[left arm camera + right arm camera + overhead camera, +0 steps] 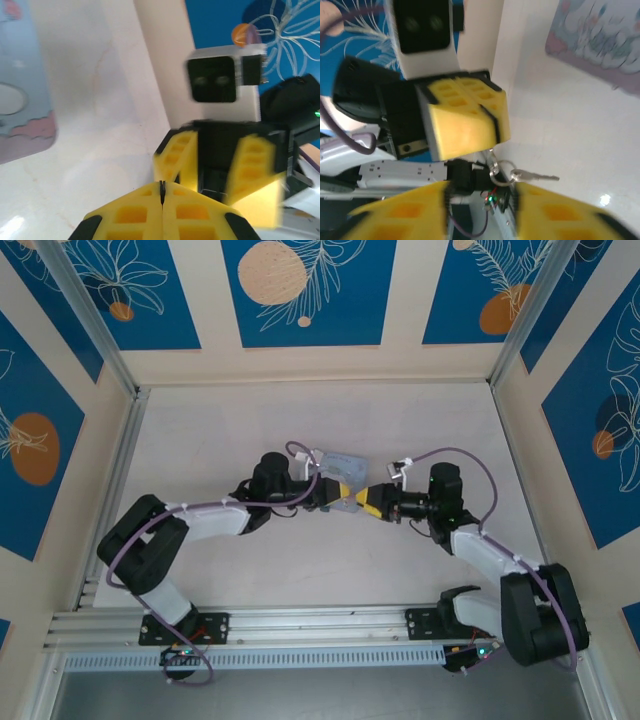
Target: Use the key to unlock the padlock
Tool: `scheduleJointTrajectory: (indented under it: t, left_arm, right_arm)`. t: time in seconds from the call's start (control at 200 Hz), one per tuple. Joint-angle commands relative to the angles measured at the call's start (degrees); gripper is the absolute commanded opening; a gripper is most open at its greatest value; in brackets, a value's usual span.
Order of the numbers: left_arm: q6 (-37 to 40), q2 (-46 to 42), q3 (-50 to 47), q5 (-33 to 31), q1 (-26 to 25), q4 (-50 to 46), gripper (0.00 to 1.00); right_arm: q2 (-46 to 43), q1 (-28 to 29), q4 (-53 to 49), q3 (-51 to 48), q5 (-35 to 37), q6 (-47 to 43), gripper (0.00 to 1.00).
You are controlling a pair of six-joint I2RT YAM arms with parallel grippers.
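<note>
Yellow left claw point(161, 189) shut on key ring point(497, 169), key point(536, 176) dangling, right claw point(480, 192) parted, empty, open table point(200, 420) around.

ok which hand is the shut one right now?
The left hand: its yellow fingers are pressed together, with the key ring and key dangling from the tips. The right hand has its fingers spread apart.
</note>
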Motion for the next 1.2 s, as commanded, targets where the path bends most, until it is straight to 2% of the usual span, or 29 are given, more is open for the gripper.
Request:
scheduleJointTrajectory:
  t: [0.0, 0.095, 0.215, 0.32, 0.4, 0.475, 0.645, 0.955, 1.195]
  left_arm:
    - [1.82, -5.72, -0.66, -9.64, -0.46, -5.43, 0.00]
    - [0.81, -8.67, -0.83, -15.63, -0.64, -6.70, 0.00]
    - [-1.34, -10.08, -0.73, -21.37, -1.15, -5.98, 0.00]
    - [-4.06, -9.87, -1.67, -26.34, -2.03, -3.41, 0.00]
    - [-6.91, -9.14, -2.91, -29.89, -2.78, 0.03, 0.00]
    - [-9.35, -8.09, -3.58, -32.58, -3.59, 2.74, 0.00]
    - [-12.57, -5.96, -4.13, -37.96, -5.94, 7.18, 0.00]
    - [-15.09, -2.34, -3.01, -43.38, -8.86, 12.71, 0.00]
    - [-15.71, -1.72, -2.89, -45.46, -9.61, 14.19, 0.00]
  right_arm:
    - [-6.20, -2.88, -8.47, -0.22, 5.04, -1.40, 0.67]
    - [-9.34, -2.83, -12.27, 0.89, 10.24, -1.32, 0.78]
    - [-9.78, -1.54, -10.51, 1.01, 16.83, 1.28, 0.83]
    - [-9.27, 0.57, -3.22, -0.15, 21.67, 3.65, 0.83]
    - [-7.32, 1.51, 4.13, -1.24, 23.30, 6.56, 0.79]
    - [-4.53, 2.30, 11.90, -1.80, 23.22, 8.92, 0.71]
    - [2.61, 4.50, 21.77, 0.53, 21.98, 11.12, 0.60]
    - [12.03, 8.77, 29.13, 5.25, 21.75, 13.59, 0.43]
    - [15.70, 10.06, 32.07, 4.64, 22.39, 14.22, 0.39]
